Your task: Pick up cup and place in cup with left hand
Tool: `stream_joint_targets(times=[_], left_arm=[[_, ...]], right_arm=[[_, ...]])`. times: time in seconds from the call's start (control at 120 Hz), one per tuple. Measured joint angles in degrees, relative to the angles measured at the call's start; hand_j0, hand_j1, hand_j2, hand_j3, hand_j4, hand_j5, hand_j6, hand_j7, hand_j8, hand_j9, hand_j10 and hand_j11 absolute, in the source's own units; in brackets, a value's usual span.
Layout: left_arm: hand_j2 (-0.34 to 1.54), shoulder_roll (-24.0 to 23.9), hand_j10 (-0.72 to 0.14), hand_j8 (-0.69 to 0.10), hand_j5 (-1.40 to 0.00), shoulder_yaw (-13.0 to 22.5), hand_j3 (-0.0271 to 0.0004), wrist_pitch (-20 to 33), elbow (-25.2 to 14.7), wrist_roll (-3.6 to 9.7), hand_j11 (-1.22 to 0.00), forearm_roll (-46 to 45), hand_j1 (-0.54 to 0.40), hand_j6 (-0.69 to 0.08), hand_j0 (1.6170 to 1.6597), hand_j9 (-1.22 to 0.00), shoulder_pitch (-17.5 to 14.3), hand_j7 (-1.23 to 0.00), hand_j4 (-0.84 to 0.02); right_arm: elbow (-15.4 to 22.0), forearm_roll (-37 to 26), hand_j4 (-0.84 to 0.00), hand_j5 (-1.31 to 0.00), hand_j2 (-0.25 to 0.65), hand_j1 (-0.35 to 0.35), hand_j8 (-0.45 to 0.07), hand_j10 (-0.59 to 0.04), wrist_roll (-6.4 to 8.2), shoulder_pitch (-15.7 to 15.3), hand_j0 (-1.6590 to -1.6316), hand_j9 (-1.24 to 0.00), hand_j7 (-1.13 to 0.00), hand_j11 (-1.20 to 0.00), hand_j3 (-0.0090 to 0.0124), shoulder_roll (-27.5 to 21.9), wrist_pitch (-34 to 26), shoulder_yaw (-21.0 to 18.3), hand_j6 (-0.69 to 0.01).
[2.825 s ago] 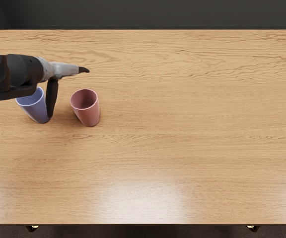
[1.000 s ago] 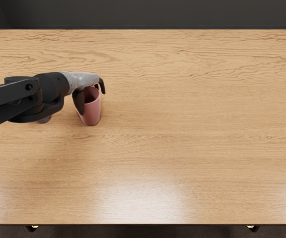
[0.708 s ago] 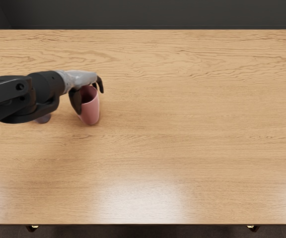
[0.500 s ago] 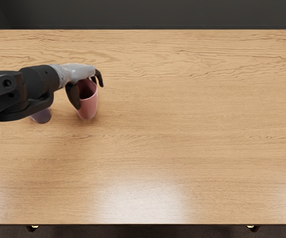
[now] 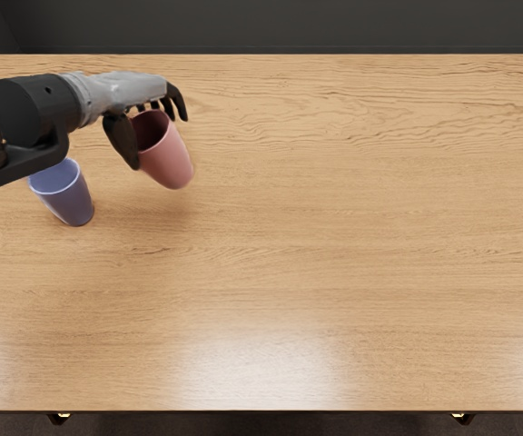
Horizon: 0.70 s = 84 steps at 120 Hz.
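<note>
A pink cup hangs from the robot's left hand, at the left of the scene and towards the far side, apparently clear of the wooden worktop. The dark fingers are closed around the cup near its rim, the thumb on the near side and the others on the far side. The cup leans, its open mouth towards the left and its base swung out to the right.

A blue cup stands upright on the worktop, further left and nearer, its mouth open and partly beneath the forearm.

The step in hand looks to be carrying the pink cup over to the blue one. To do it well, the hand should keep enough height for the pink base to pass over the blue rim, then bring the cup upright, centre it over the opening and lower it straight down. Coming in low or slanted could catch the rim and tip the blue cup. The grip should loosen only after the pink cup is seated.
</note>
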Motion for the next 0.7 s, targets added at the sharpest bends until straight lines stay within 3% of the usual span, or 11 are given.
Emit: stream_joint_targets(times=[0.342, 0.7], left_arm=[[0.23, 4.0, -0.416, -0.378, -0.54, -5.9, 0.0000, -7.7, -1.4, 0.01, -0.54, -4.8, -0.131, -0.412, 1.6580, -0.54, -0.1, -0.54, -0.412], [0.23, 9.3, -0.429, -0.377, -0.56, -8.1, 0.0000, -11.6, -1.4, 0.01, -0.56, -7.0, -0.124, -0.419, 1.6578, -0.56, -0.3, -0.56, -0.426]], right_arm=[[0.1, 0.0, -0.024, -0.03, -0.005, -0.320, -0.024, -0.024, -0.03, 0.0, -1.6581, -0.03, -0.03, -0.03, 0.0000, 0.0, 0.0, 0.0, -0.024], [0.3, 0.0, -0.024, -0.03, -0.005, -0.320, -0.024, -0.024, -0.03, 0.0, -1.6581, -0.03, -0.03, -0.03, 0.0000, 0.0, 0.0, 0.0, -0.024]])
